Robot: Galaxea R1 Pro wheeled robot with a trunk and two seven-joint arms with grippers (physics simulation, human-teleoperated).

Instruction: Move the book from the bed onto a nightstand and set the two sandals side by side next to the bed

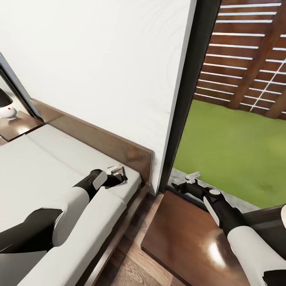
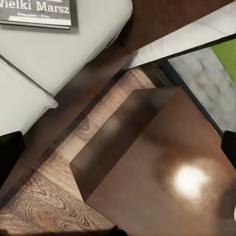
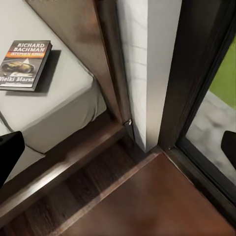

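The left gripper (image 1: 119,174) hangs over the corner of the bed (image 1: 35,174) just left of centre in the head view, beside the wooden headboard (image 1: 115,145). In the left wrist view its dark fingertips (image 2: 10,152) sit at opposite edges of the frame, wide apart and holding nothing.

The right gripper (image 1: 180,186) reaches forward right of centre in the head view, over the far edge of a glossy dark brown cabinet top (image 1: 186,238), close to the dark window frame (image 1: 194,79). Its fingertips (image 3: 9,152) also stand far apart at the edges of the right wrist view, with nothing between them.

The book (image 3: 24,64) lies flat on the pale mattress at the upper left of the right wrist view, near the bed's corner, its cover reading "Richard Bachman". Its lower edge shows at the top left of the left wrist view (image 2: 37,12), lettered "Wielki Marsz". Neither gripper touches it.

A strip of wood-plank floor (image 1: 127,262) separates the bed frame from the cabinet. At the far left of the head view, a second dark nightstand (image 1: 18,125) carries a lamp with a round white base (image 1: 8,112). Beyond the window at right lie a green lawn (image 1: 230,147) and a slatted wooden fence (image 1: 246,55).
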